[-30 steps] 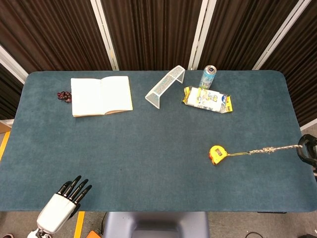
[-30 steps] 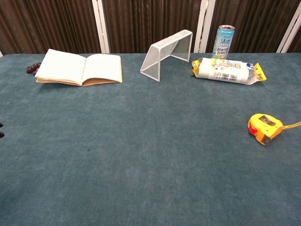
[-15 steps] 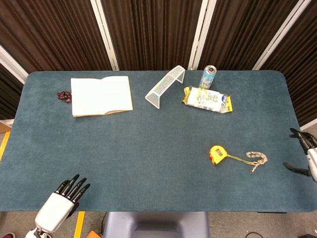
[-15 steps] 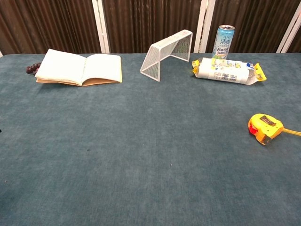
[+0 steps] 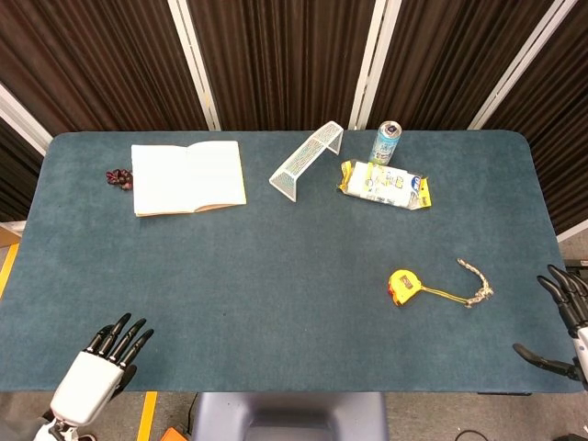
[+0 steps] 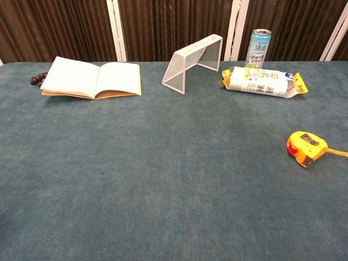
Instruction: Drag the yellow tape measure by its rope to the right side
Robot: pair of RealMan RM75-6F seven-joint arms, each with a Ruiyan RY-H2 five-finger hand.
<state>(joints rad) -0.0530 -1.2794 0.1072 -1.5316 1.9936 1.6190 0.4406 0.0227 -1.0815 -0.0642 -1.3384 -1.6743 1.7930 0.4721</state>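
Note:
The yellow tape measure [image 5: 401, 286] lies on the blue table right of centre, also seen in the chest view as the tape measure [image 6: 306, 147] near the right edge. Its rope [image 5: 469, 284] trails to the right and lies loose and curled on the cloth. My right hand [image 5: 567, 322] sits at the table's right edge, fingers spread, holding nothing, well clear of the rope. My left hand [image 5: 95, 369] hovers at the front left corner, fingers apart and empty. Neither hand shows in the chest view.
An open notebook [image 5: 187, 177] and dark grapes [image 5: 118, 177] lie at the back left. A white wire rack [image 5: 306, 160], a drink can [image 5: 387, 141] and a snack packet [image 5: 383, 185] stand at the back centre-right.
The right hand let go of the taut rope, which fell slack on the table, and drew back toward the front right edge. The left hand barely moved at the front left. The tape measure stayed put.

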